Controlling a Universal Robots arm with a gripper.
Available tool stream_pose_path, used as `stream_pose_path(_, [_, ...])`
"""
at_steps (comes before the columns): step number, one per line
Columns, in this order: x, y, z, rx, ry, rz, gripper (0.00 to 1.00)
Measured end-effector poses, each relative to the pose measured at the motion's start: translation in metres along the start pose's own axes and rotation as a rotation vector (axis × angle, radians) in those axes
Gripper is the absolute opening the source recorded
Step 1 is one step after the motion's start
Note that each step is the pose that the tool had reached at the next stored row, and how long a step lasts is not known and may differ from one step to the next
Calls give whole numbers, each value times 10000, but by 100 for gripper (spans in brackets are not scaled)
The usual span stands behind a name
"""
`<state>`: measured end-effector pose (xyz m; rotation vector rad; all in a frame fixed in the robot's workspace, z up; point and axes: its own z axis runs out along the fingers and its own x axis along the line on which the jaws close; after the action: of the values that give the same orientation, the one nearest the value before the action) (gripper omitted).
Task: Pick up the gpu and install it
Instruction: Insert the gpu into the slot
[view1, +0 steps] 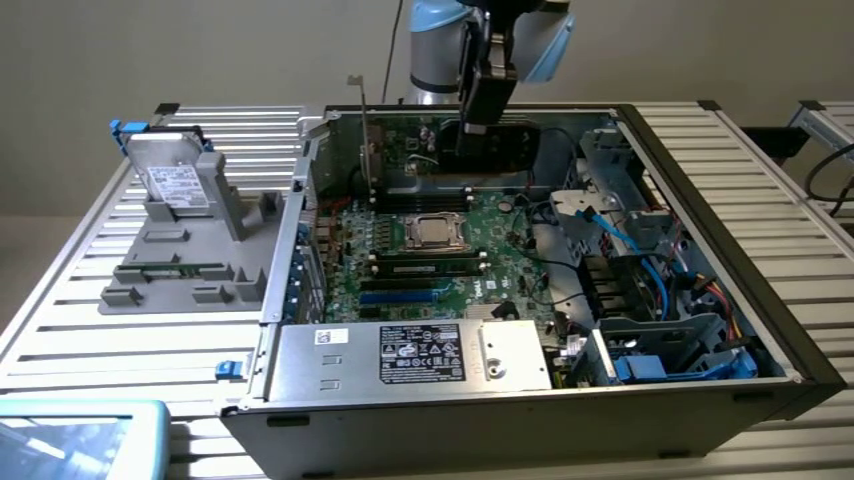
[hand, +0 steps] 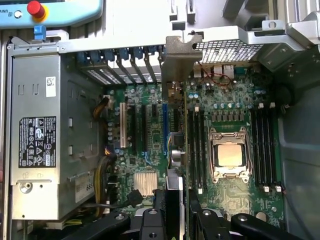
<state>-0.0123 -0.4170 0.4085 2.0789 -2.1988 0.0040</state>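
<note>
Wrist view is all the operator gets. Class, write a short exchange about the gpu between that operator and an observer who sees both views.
Operator: I see the gpu edge-on, held by the gripper. Is it seated?
Observer: It does not look seated: its bracket sticks up above the rim of the case.
Operator: Is anything outside the case?
Observer: A hard drive stands in a grey holder at the exterior view's left.
</note>
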Motion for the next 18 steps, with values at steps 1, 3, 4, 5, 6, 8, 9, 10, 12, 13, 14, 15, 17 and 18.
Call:
stream_pose_path(1, [-10, 1, 2, 0, 0, 1, 28])
stream_pose_path(3, [-28, 1, 7, -8, 3, -1, 28])
stream_pose_path(4, [-40, 1, 12, -18, 1, -2, 28])
stream_pose_path(5, [-52, 2, 19, -29, 2, -2, 28])
stream_pose_path(6, [-61, 3, 27, -43, 3, -3, 28])
stream_pose_path(8, [-80, 4, 38, -57, 5, -4, 28])
stream_pose_path(9, [-93, 5, 43, -58, 3, -4, 28])
stream_pose_path(10, [-106, 6, 46, -59, 4, -5, 28])
stream_pose_path(12, [-139, 11, 53, -63, 3, -5, 28])
stream_pose_path(13, [-154, 12, 55, -65, 5, -6, 28])
stream_pose_path(14, [-163, 14, 57, -64, 3, -5, 28])
stream_pose_path(15, [-168, 21, 60, -65, 5, -5, 28])
stream_pose_path(17, [-169, 24, 65, -64, -3, -6, 28])
stream_pose_path(18, [-171, 26, 71, -65, -11, -6, 28])
